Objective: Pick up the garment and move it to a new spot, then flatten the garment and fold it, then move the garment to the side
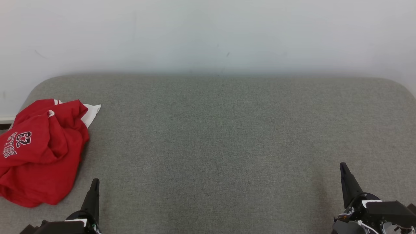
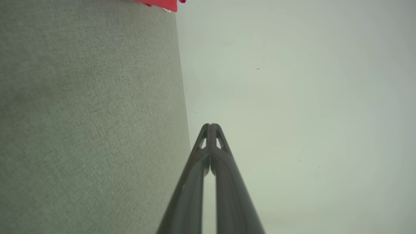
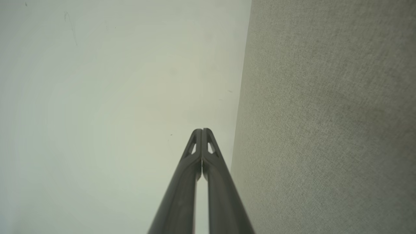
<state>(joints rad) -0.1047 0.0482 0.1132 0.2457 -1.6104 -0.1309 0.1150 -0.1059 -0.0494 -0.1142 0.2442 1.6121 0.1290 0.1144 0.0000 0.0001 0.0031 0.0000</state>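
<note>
Surface [image 1: 227, 146] of grey fabric meets pale wall [image 1: 208, 32]; red garment [image 1: 42, 152] crumpled left.

A plain indoor room, more test space than lived-in home, though which exactly cannot be told. A wide grey fabric-covered pad [image 1: 227, 146] with rounded corners runs up at twelve o'clock to a bare white wall [image 1: 208, 32] with faint scuff marks [image 1: 227, 54]. At nine o'clock lies a crumpled red garment [image 1: 42, 152] printed 23.
</note>
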